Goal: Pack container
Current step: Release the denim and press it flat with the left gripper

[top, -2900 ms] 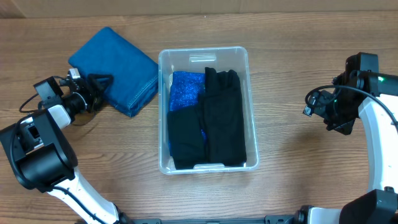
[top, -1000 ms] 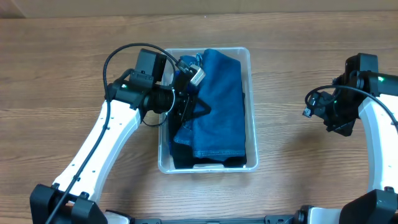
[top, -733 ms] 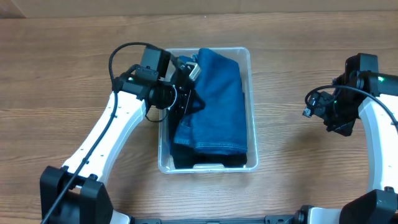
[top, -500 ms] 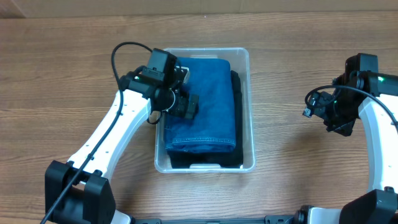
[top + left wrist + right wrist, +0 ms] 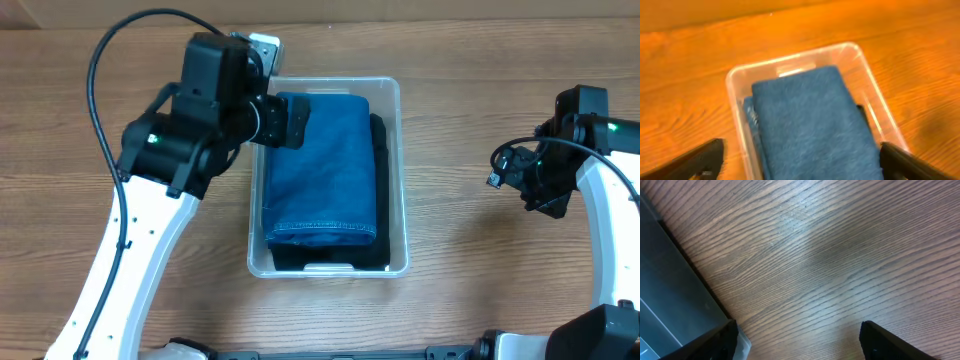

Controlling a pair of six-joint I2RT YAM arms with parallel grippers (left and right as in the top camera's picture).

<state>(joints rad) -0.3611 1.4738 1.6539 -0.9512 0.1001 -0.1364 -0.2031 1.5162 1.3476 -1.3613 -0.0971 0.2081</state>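
Since half a second ago, my left arm has lifted off the cloth and pulled back toward the far left corner of the bin. The folded blue cloth point(image 5: 325, 170) it was pressing on now lies flat with nothing touching it. The right arm has not shifted at all.

The container point(image 5: 404, 200) sits in the middle of the wooden table point(image 5: 470, 80), long side running away from me, in the same spot as in the previous frame. The blue cloth fills most of it, hemmed edge toward the near end. Under it I see black clothing point(image 5: 381, 190) showing as a strip along the right wall and across the near end.

On the left wrist camera, the left gripper point(image 5: 801, 146) hangs above the bin with its two fingers spread wide, one at each lower corner of the view, and nothing between them. The cloth and the bin's far rim fill the view below it.

The right gripper point(image 5: 797, 325) is well off to the right of the container, over bare wood. Its fingers are likewise apart and hold nothing.
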